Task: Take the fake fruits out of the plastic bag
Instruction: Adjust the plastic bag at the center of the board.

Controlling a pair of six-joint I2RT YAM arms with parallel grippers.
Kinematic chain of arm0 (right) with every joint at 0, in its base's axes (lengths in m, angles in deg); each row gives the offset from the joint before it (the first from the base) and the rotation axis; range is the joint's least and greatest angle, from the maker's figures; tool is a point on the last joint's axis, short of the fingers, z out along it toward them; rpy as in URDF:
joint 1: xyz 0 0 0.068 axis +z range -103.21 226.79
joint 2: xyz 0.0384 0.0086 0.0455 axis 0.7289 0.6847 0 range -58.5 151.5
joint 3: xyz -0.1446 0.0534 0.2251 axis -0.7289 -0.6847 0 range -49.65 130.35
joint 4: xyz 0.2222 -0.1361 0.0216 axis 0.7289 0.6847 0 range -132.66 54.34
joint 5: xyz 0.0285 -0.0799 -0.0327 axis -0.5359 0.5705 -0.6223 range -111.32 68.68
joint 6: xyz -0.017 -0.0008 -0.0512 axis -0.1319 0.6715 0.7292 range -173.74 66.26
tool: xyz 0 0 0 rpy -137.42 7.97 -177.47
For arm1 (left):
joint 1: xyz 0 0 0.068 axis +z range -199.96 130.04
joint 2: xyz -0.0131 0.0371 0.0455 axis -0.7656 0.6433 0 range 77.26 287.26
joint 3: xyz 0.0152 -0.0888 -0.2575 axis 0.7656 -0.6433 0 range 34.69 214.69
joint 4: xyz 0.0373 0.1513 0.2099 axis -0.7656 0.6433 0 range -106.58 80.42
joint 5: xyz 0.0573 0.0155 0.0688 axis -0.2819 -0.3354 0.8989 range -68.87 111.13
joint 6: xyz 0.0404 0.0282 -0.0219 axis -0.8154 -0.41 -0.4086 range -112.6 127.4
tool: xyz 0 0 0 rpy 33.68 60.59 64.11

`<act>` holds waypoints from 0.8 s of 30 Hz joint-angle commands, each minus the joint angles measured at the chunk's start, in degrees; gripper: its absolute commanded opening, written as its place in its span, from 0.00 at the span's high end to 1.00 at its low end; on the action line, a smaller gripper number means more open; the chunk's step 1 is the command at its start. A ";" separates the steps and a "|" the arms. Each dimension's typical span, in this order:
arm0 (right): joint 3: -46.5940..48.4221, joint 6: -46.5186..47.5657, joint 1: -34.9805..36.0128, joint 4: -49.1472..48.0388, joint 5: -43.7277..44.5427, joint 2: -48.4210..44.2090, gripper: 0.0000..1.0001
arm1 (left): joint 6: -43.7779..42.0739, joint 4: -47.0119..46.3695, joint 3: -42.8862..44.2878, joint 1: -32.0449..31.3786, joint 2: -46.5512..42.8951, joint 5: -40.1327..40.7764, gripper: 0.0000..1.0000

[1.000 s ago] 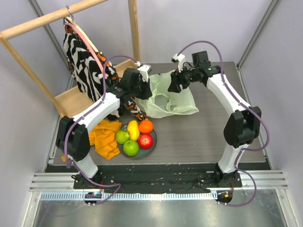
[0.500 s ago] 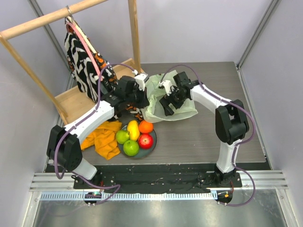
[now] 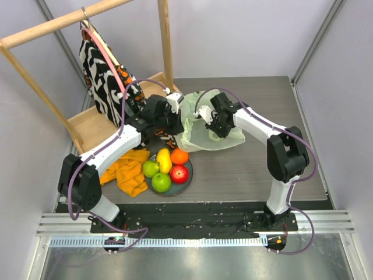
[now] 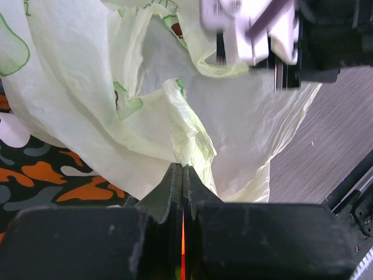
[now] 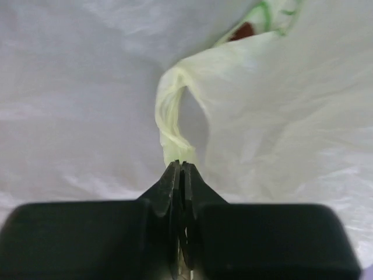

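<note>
Two pinches hold the plastic bag [image 3: 228,136] at once. My left gripper [image 4: 182,172] is clamped on a fold of film at the bag's 9 o'clock edge. My right gripper [image 5: 180,167] is closed on a twisted handle strand nearer the middle. I judge that gripping at two points lets me spread or lift the mouth and tip out whatever is inside.

Five fake fruits lie on the grey-blue plate [image 3: 184,187] at 7 o'clock from the bag: a yellow mango [image 3: 164,158], an orange [image 3: 179,156], a red apple [image 3: 179,174] and two green apples [image 3: 161,182]. Whether any fruit is in the bag I cannot tell, though the film looks slack and low on the table. An orange cloth [image 3: 131,169] lies at the plate's 9 o'clock.
</note>
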 commanded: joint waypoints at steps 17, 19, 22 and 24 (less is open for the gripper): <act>-3.93 -40.75 -32.41 -21.72 -20.18 -21.30 0.99 | -3.86 -1.51 6.91 -4.59 3.03 -2.15 1.00; -10.87 -42.50 -32.41 -24.36 -18.70 -26.37 0.99 | -4.39 -1.43 7.87 -5.38 2.94 -2.24 1.00; -14.51 -42.87 -32.24 -28.76 -22.89 -30.44 0.98 | -4.74 -0.90 10.15 -6.70 2.85 -2.33 1.00; -13.03 -42.60 -32.23 -27.46 -24.84 -30.72 0.85 | -5.10 -0.02 13.31 -7.40 3.73 -2.16 1.00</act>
